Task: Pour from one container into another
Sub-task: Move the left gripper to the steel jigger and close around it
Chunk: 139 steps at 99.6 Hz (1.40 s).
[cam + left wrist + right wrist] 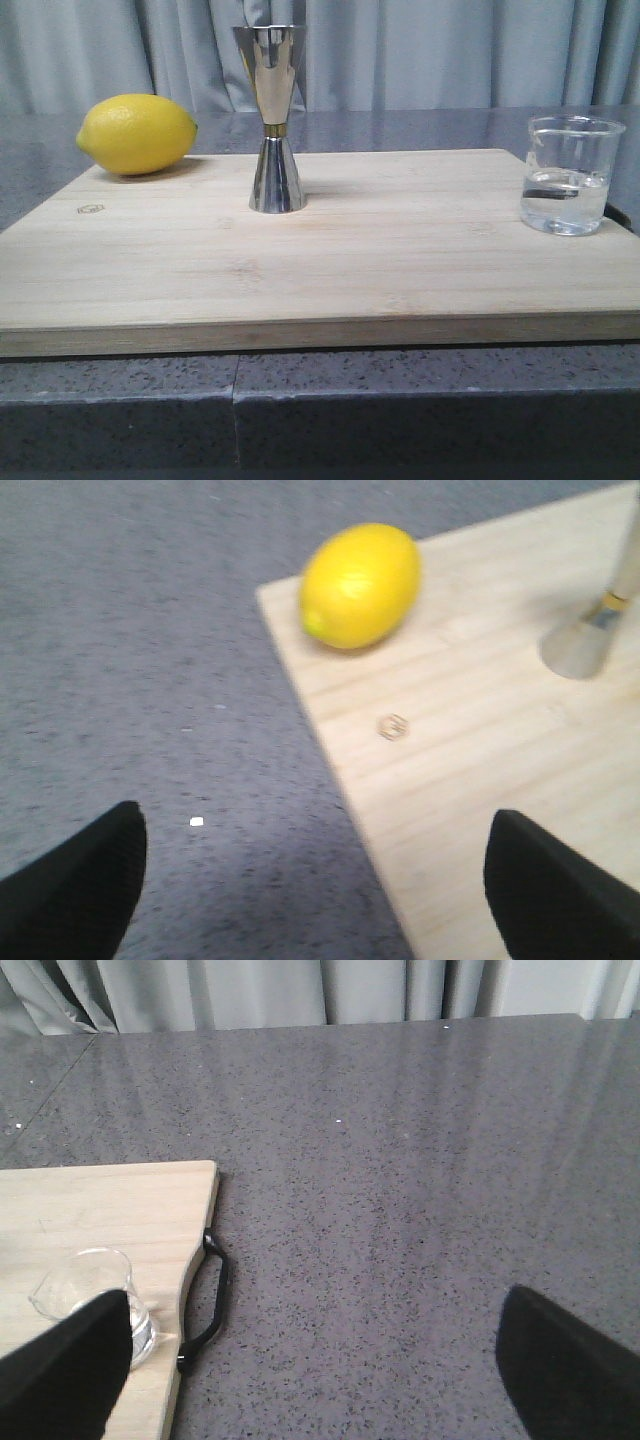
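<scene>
The clear glass beaker (pixel 568 175), partly filled with clear liquid, stands on the right end of the wooden board (pixel 400 260). The steel jigger (pixel 272 118) stands upright near the board's back middle. No gripper shows in the front view. My right gripper (pixel 315 1370) is open above the grey countertop, off the board's right edge; the beaker (pixel 85 1290) is partly hidden behind one finger. My left gripper (pixel 315 885) is open over the board's left corner, with the jigger's base (pixel 585 640) far off to one side.
A yellow lemon (pixel 136 133) lies on the board's back left corner, also seen as the lemon (pixel 360 585) in the left wrist view. A black handle loop (pixel 208 1305) hangs at the board's right edge. Grey curtains (pixel 450 50) close the back. The dark stone countertop (pixel 400 1160) surrounds the board.
</scene>
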{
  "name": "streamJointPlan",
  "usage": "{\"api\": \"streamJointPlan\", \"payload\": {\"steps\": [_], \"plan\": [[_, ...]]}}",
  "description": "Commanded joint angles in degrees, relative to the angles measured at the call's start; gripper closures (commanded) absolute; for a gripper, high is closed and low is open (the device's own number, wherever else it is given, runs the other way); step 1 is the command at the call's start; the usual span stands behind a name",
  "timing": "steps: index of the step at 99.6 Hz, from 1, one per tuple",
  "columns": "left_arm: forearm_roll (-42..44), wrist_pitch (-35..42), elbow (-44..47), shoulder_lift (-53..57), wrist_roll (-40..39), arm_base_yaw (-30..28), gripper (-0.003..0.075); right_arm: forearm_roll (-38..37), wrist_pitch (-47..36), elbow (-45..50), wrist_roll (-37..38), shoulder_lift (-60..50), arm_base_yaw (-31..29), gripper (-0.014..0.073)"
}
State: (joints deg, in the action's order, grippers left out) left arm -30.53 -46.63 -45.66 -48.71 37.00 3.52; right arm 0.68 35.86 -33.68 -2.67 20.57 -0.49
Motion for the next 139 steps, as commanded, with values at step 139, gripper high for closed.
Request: {"api": "streamJointPlan", "payload": {"steps": [139], "plan": [[-75.4, -15.07, -5.28, -44.04, 84.25, 12.99, 0.0092, 0.05, -4.3, -1.89, 0.14, 1.02, -0.39, -0.0056]]}}
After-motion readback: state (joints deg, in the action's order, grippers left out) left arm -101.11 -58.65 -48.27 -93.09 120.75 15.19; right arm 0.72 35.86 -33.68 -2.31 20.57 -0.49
